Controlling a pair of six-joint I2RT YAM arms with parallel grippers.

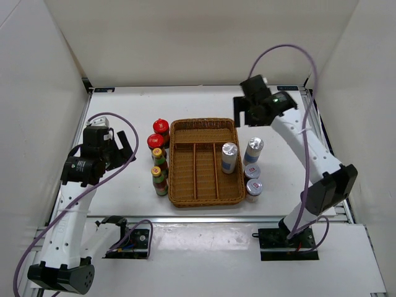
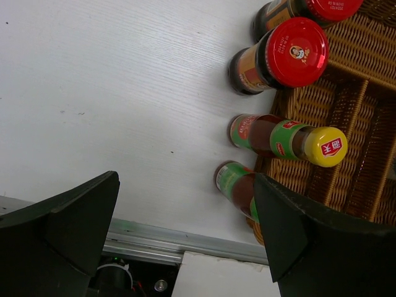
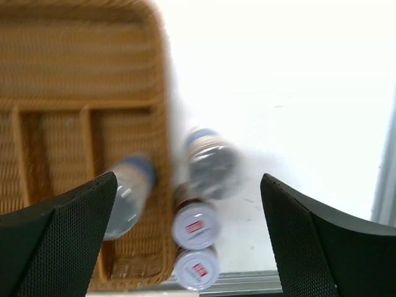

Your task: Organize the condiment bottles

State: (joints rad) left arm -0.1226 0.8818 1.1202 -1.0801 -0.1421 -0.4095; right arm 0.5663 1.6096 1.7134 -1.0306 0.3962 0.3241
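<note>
A brown wicker tray [image 1: 204, 122] sits mid-table. Left of it stand two red-lidded jars [image 1: 161, 127] [image 1: 156, 142] and two yellow-capped bottles [image 1: 159, 154] [image 1: 160, 176]. One silver-topped jar [image 1: 229, 158] stands in the tray's right compartment. Just right of the tray are another silver-topped jar [image 1: 253, 150] and two white-topped jars [image 1: 252, 172] [image 1: 254, 187]. My left gripper [image 1: 129, 150] hangs open, empty, left of the yellow-capped bottles [image 2: 288, 139]. Behind the tray, my right gripper [image 1: 246, 114] is open and empty, high above the blurred jars [image 3: 197, 226].
White walls enclose the table on three sides. A metal rail [image 1: 216, 218] runs along the near edge, with both arm bases below it. In the left wrist view the nearer yellow-capped bottle [image 2: 238, 185] is partly hidden behind my right finger [image 2: 315, 235].
</note>
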